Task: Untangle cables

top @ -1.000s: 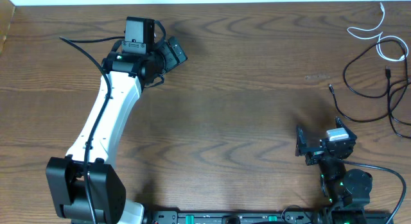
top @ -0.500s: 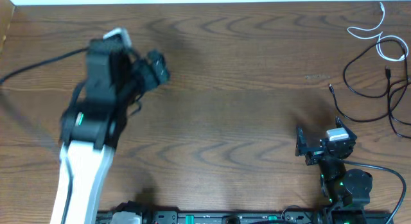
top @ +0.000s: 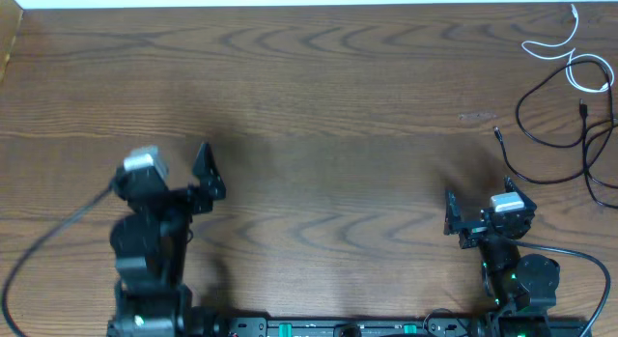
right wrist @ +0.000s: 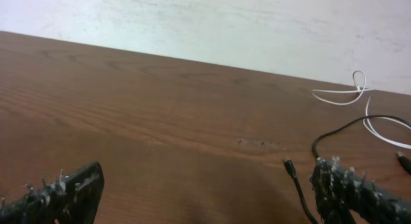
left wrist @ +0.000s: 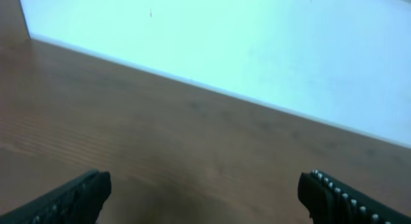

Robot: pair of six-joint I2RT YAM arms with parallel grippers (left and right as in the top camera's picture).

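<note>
The long black cable lies in loose loops at the table's right edge, with one plug end pointing left. The short white cable lies curled at the far right corner, touching the black loops. In the right wrist view the black plug lies just inside my right finger, and the white cable lies beyond it. My right gripper is open and empty, just near of the black plug. My left gripper is open and empty at the near left, far from both cables.
The brown wooden table ends at a pale wall at the far edge. The arm bases and a black rail sit along the near edge. The left arm's own black wire trails at the near left.
My left arm has swung back from the far left of the table to the near edge, folding down over its base. The right arm and both cables have not moved.
</note>
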